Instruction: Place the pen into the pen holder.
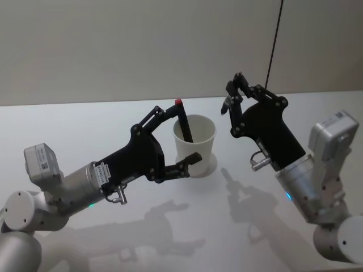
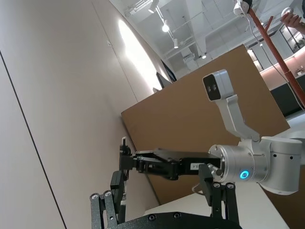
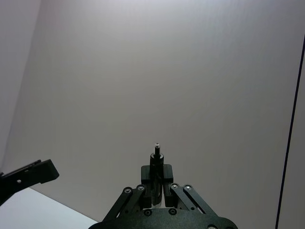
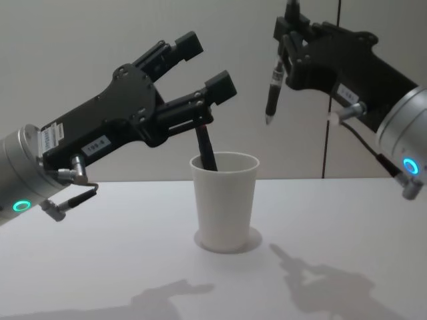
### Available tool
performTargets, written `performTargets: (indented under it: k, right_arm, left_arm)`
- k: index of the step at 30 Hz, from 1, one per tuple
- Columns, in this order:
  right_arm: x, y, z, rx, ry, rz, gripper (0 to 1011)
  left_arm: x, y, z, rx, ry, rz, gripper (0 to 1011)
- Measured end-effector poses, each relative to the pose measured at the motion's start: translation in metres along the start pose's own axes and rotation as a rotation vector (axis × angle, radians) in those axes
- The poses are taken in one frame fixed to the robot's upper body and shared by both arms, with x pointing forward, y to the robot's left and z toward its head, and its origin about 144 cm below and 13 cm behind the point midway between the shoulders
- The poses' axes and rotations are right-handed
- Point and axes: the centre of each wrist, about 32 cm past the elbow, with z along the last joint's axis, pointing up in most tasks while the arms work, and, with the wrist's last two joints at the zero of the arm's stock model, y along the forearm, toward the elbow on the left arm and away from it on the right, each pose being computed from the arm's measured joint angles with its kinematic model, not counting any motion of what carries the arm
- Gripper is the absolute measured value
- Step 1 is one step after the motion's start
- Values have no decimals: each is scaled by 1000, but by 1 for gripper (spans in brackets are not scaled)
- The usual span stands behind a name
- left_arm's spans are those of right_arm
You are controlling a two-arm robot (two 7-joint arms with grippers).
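Observation:
The pen holder (image 1: 195, 148) (image 4: 225, 203) is a white paper cup standing upright mid-table. A dark pen with a red end (image 1: 182, 120) (image 4: 206, 149) leans inside it, its top sticking out above the rim. My left gripper (image 1: 182, 134) (image 4: 207, 63) is open, its fingers spread with nothing between them, near that pen's top and not touching it. My right gripper (image 1: 233, 90) (image 4: 288, 33) (image 3: 157, 177) hangs above and to the right of the cup, shut on a second dark pen (image 4: 271, 93) (image 3: 157, 155) that hangs tip down.
The white table (image 1: 85, 130) runs back to a plain wall. A thin dark cable (image 1: 275, 39) hangs down the wall behind my right gripper. The left wrist view shows my right arm (image 2: 257, 167) farther off.

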Motion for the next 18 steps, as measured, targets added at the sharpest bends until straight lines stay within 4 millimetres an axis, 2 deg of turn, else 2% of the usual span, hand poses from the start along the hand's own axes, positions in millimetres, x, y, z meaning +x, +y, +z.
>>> performTargets:
  k: [18]
  right_arm:
    - [1,8,-22,-13,47,26,130]
  left_arm:
    - [0,0,0,0,0,0,1000]
